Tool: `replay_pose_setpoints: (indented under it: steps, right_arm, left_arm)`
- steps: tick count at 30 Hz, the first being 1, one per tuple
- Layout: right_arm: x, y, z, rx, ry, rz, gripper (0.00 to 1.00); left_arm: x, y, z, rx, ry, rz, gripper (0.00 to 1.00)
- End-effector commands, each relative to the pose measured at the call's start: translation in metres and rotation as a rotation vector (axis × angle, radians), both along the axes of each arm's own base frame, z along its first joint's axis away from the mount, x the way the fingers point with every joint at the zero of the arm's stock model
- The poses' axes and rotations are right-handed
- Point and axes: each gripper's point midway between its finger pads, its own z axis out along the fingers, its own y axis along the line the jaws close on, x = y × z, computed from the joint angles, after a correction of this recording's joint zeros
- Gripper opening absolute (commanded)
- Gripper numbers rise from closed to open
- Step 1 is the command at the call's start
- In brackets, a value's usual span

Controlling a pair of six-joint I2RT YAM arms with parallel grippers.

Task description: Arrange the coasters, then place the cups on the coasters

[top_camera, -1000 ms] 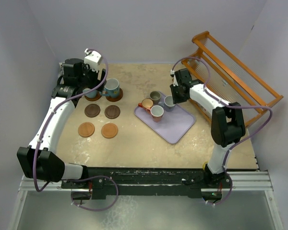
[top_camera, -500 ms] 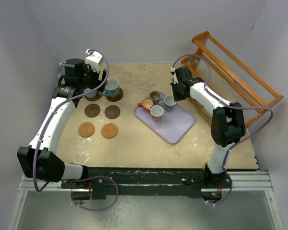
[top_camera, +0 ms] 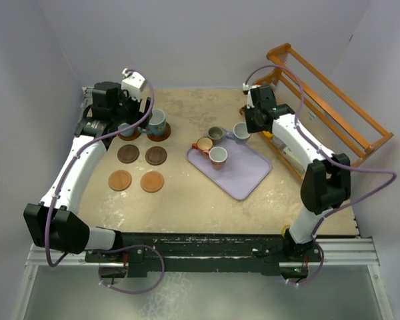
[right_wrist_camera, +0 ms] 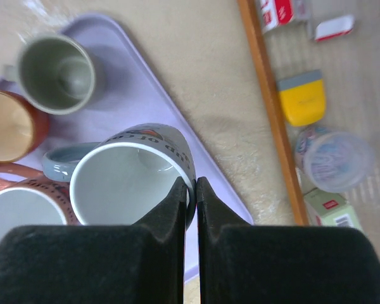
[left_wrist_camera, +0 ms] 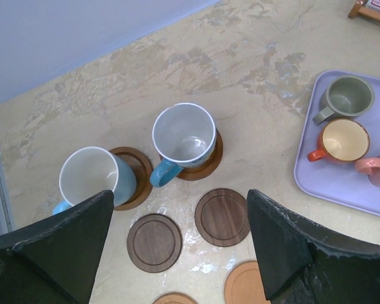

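Right tool (right_wrist_camera: pixel 190 185) clamped grey-blue cup (right_wrist_camera: pixel 117 190) rim, carried it rearward.

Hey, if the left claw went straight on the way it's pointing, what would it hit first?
Most likely the left claw would pass over the cups and hit the back wall; depth is unclear.

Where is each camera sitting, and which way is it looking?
Top camera: high behind the arms, looking down on the whole table; the left arm and right arm show from their bases.
Left wrist camera: on the left arm, looking down at two light blue cups and the coasters; its open fingers frame the bottom.
Right wrist camera: on the right arm, looking down at the grey-blue cup; its fingers pinch the rim.
Shared: both wrist views show the lavender tray, orange cup and grey-olive cup.
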Motion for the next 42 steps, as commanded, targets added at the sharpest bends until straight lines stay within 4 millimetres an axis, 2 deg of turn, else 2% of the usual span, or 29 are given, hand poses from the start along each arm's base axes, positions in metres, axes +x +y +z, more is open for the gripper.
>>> replay_pose_setpoints:
  steps: [1, 4, 8, 14, 20, 25, 30, 36, 42]
  right_arm:
    - [0.015, -0.001, 0.102, 0.053, -0.26, 0.007, 0.0]
    - [0.013, -0.005, 0.132, 0.045, -0.339, 0.015, 0.0]
    - [0.005, 0.001, 0.164, 0.09, -0.398, 0.038, 0.0]
    - [-0.009, 0.022, 0.191, 0.112, -0.453, 0.08, 0.0]
    - [-0.021, 0.058, 0.205, 0.088, -0.497, 0.148, 0.0]
    - [-0.027, 0.086, 0.207, 0.083, -0.493, 0.199, 0.0]
    - [-0.03, 0.109, 0.205, 0.075, -0.48, 0.237, 0.0]
    - [-0.03, 0.123, 0.202, 0.061, -0.473, 0.25, 0.0]
    - [-0.032, 0.127, 0.202, 0.072, -0.472, 0.247, 0.0]
  left_arm:
    - [-0.001, -0.013, 0.044, -0.038, -0.126, -0.043, 0.83]
    - [-0.006, -0.023, 0.052, -0.06, -0.137, -0.075, 0.83]
    - [-0.014, -0.043, 0.063, -0.086, -0.15, -0.118, 0.83]
    - [-0.028, -0.092, 0.077, -0.134, -0.147, -0.188, 0.8]
    - [-0.033, -0.139, 0.087, -0.203, -0.113, -0.266, 0.76]
    - [-0.034, -0.167, 0.091, -0.283, -0.079, -0.278, 0.73]
    - [-0.036, -0.192, 0.082, -0.348, -0.012, -0.264, 0.73]
    - [-0.031, -0.206, 0.068, -0.397, 0.07, -0.22, 0.7]
    - [-0.017, -0.199, 0.054, -0.377, 0.084, -0.127, 0.61]
